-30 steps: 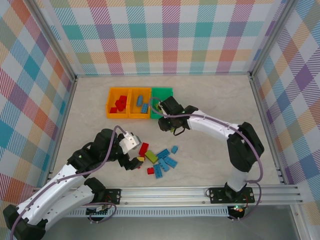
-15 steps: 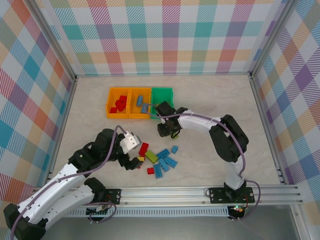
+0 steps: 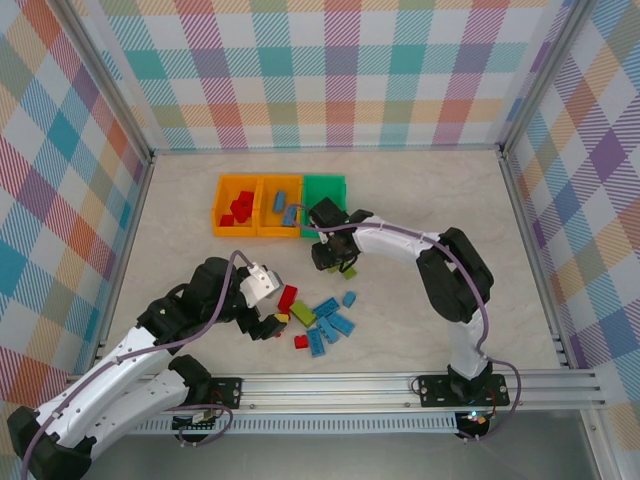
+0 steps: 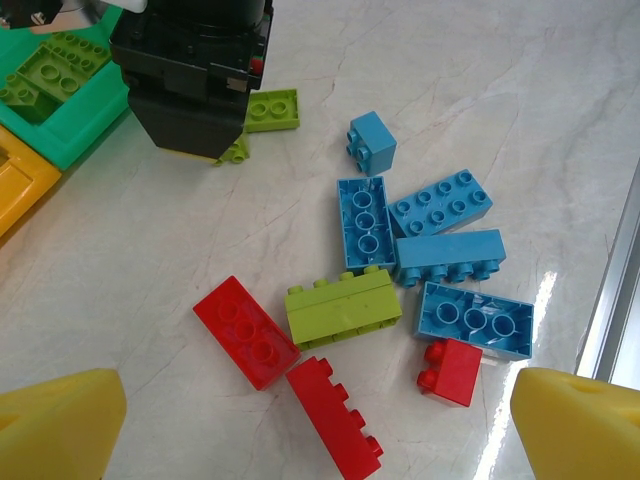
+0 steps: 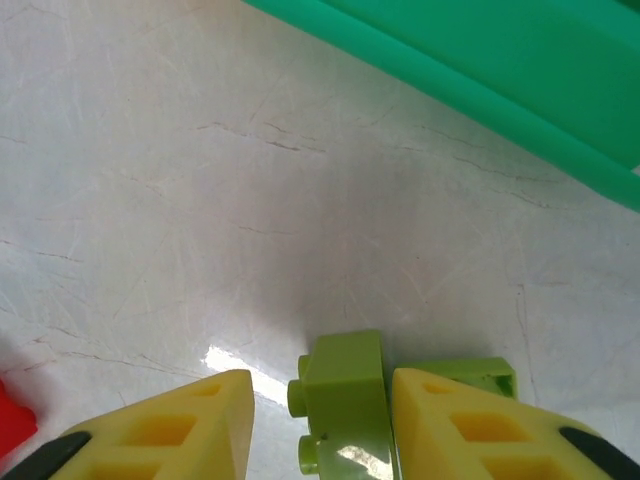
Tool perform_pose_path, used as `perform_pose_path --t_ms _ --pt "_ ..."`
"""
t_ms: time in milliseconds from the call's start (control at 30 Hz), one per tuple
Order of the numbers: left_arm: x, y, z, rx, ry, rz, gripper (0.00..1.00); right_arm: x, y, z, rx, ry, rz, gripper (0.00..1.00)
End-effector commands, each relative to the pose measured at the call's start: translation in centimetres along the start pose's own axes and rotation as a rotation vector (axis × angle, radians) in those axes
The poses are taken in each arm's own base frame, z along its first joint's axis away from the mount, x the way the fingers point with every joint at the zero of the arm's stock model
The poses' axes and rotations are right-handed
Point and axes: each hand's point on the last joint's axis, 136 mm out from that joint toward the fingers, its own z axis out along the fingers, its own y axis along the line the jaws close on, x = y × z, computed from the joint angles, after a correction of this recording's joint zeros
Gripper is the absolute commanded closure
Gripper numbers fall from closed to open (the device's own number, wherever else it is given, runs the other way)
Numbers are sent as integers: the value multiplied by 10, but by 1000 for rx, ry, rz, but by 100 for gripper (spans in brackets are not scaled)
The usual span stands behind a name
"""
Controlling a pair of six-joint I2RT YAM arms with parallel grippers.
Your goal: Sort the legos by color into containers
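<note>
I have the right gripper [image 5: 320, 388] low over the table [image 5: 150, 150], just on the near side of the green bin [image 5: 480, 90]. Its two yellow fingers straddle a lime brick [image 5: 345, 400]. One pad sits against the brick and the other shows a sliver of gap, so I read it as around the brick and not yet pinching.

My worry is that uneven contact. If I close from here, the free finger may shove the brick sideways or twist it before both pads bite, and glossy plastic like this could squirt out. A second lime brick [image 5: 465, 375] lies right beside the first, partly behind the touching finger, on the side toward the green bin. It could get nudged or wedged into the grasp. The green bin's wall is close too, so a low carry might clip its rim.

The lime brick itself is small, shiny and lying on its side, with its studs pointing away from the second one.

The left gripper [image 4: 318, 405] hangs with its fingers spread wide and nothing between them, above the loose pile [image 4: 365, 225] of red, blue and lime bricks, farther from the green bin toward my side.
</note>
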Motion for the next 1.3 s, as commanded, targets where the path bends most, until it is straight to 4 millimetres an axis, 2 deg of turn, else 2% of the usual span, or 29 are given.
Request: perform_pose_path --t_ms 0,233,333,433,533,633,767,900,1000,1067,1133,1267 --pt "2 -2 2 4 0 25 1 1 0 7 -1 34 -6 64" --pt "4 -2 1 1 1 25 0 7 -4 20 28 78 0 66" --pt "5 -2 1 -1 4 26 0 7 -4 16 26 69 8 71" --pt "5 -2 1 0 4 29 0 0 -1 1 5 32 15 76" --pt "5 -2 1 -4 6 37 0 -18 6 -26 -31 -57 24 78" --pt "6 1 0 -22 4 49 0 -47 9 -56 -47 -183 29 78" --pt "6 3 -3 -44 -21 68 0 -93 -2 -79 -20 -327 40 78" --pt "8 4 -5 -58 -35 76 0 -130 -20 -73 8 -391 66 78" --pt "9 5 -5 -66 -32 75 0 -148 -26 -62 24 -392 65 75" --pt "9 6 -5 -70 -32 76 0 -158 -29 -60 45 -400 54 71" --pt "9 6 -5 -72 -34 75 0 -166 -30 -61 60 -404 46 61" --pt "6 6 -5 -69 -39 53 0 -170 -31 -73 71 -395 31 59"
